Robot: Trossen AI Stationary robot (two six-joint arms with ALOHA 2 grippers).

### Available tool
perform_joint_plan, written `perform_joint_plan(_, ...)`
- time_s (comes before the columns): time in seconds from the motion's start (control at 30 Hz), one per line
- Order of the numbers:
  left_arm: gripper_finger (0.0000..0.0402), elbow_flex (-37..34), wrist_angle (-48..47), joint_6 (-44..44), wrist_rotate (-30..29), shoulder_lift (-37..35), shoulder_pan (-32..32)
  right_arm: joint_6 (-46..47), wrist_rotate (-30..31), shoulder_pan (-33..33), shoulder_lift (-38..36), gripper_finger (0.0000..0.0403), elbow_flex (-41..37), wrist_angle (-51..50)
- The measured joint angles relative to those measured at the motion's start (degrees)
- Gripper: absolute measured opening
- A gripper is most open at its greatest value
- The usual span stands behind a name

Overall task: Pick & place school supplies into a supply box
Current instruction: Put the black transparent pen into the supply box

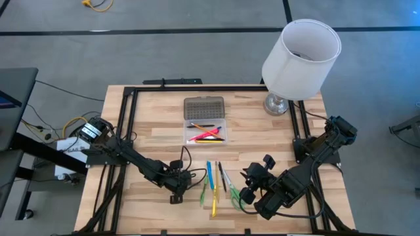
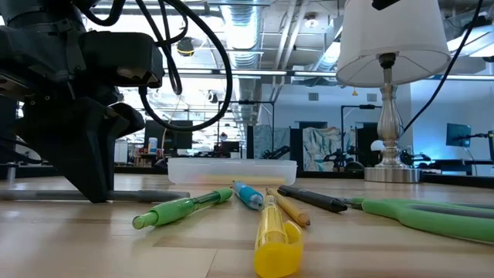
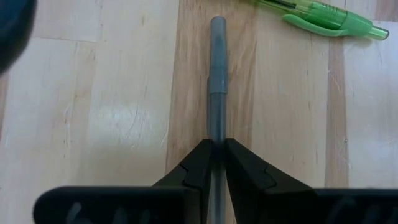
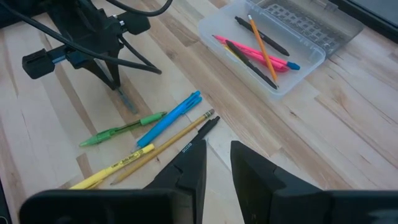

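A grey pen [image 3: 217,74] lies down by the wood at the table's near left, and my left gripper [image 3: 216,152] is shut on the middle of it. Just to its right lie a green pen [image 1: 203,193], a blue pen [image 1: 210,174], a yellow pen [image 1: 214,202], a pencil [image 2: 289,207], a black pen [image 2: 312,199] and green scissors [image 1: 235,196]. The supply box [image 1: 205,131] sits open at mid table with several pens inside, its grey lid [image 1: 203,107] on the far side. My right gripper [image 4: 217,163] hovers open above the near right, holding nothing. My left gripper pinches the grey pen near its middle [image 3: 216,134] between its two fingers [image 3: 193,168]. They come steeply from above, slanting from the table's left. The pen runs on out past the fingertips, low over the wood. Whether its free ends rest on the table I cannot tell.
A white-shaded lamp [image 1: 298,59] stands at the far right corner. A black frame [image 1: 131,98] runs along the table's edges. Bare wood [image 1: 157,128] lies in front of the box, between it and the loose pens.
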Motion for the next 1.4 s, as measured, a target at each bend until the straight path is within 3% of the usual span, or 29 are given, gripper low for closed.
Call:
perform_joint_plan(0.73, 0.0024, 0.4, 1.1, -0.4, 0.0, 0.0, 0.0, 0.0, 0.0, 0.0, 0.0, 0.0068, 0.0, 0.2)
perform_joint_plan(1.4, 0.0019, 13.3, -13.7, 6.7, -3.7, 0.2, 4.1, 0.0, 0.0, 0.0, 0.0, 0.0068, 0.0, -0.1)
